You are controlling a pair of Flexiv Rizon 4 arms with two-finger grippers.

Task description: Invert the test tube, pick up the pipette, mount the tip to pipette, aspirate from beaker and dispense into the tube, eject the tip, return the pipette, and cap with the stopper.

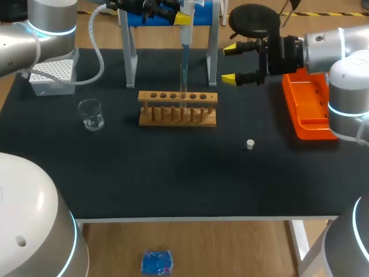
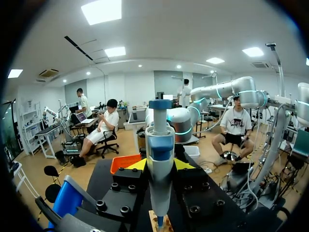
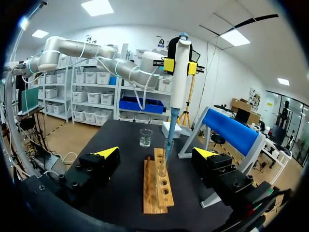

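Step in hand, as you should read it: dispensing into the tube.

Your left pincer (image 2: 160, 164) is closed on the pipette (image 2: 160, 145), one yellow tip on each side of its body, holding it upright. Straight below that pincer, the pipette's tip runs down into the test tube (image 3: 165, 162), which stands in the wooden rack (image 1: 177, 108). Whether there is liquid in the tip or in the tube, you cannot tell from here.

Your right pincer (image 1: 229, 63) is wide open and holds nothing. It hovers off one end of the rack, apart from it, with the rack ahead in line with the gap between its fingers. The beaker (image 1: 91, 113) stands beyond the rack's far end from this pincer. The stopper (image 1: 250, 144) lies loose on the mat, below this pincer and nearer the table's front edge.

Risks from here:
- Nothing steadies the tube. If the tip rubs or wedges against the glass, raising the pipette could lift or tilt the tube in its hole.
- Any sideways drift of the left arm while the tip is inside would lever the tube against the rack and could bend the tip or spill.
- The right pincer is near the rack's end, so an advance now could knock it.
- The stopper is small, and an off-centre grasp may push it away.
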